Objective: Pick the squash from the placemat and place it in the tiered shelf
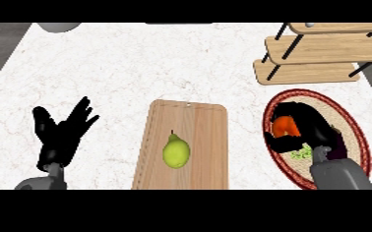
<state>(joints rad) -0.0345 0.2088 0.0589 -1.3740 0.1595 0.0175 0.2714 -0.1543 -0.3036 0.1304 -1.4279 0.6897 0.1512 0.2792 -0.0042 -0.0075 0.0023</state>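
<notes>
**Squash gripped, shelf just ahead**

The right hand (309, 123) was down over the placemat (352, 120), fingers curled round the orange squash (286, 126) on the mat's left side; a grasp from above, I'd judge, so it could lift straight off. The shelf (312, 71) stood just beyond the mat's far rim, a strip of bare counter between them; a short, open path. The left hand (62, 132) rested far left, fingers spread, apart from the board (207, 128) and its pear (176, 151).
</notes>
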